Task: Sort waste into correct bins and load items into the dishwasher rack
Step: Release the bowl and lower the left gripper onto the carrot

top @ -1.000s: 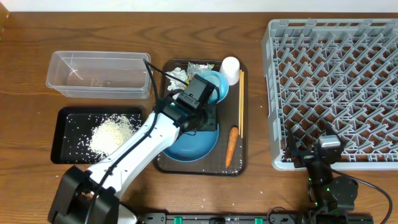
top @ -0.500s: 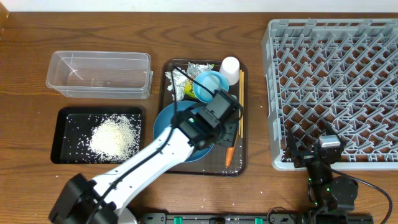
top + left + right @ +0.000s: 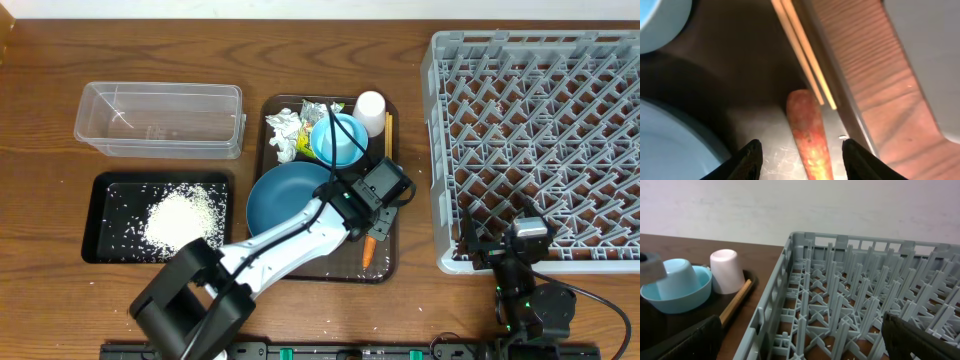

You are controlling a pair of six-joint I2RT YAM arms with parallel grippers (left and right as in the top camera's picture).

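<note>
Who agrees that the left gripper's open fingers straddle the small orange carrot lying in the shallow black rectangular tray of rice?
No. The small orange carrot lies on the flat dark brown serving tray, as the left wrist view shows. The open fingers of the left gripper do straddle it.

Rack corner and tray end from the right wrist

The grey dishwasher rack fills the right and centre, its upright pegs in rows and its near corner wall standing on the brown table. Left of it, on a dark tray, a white cup stands upside down just beside a light-blue bowl, which holds a rounded pale-blue shape. Wooden chopsticks lie along the tray's edge between the cup and the rack. The right pincer is spread wide, one dark finger in each lower corner, holding nothing. A pale wall runs behind.
</note>
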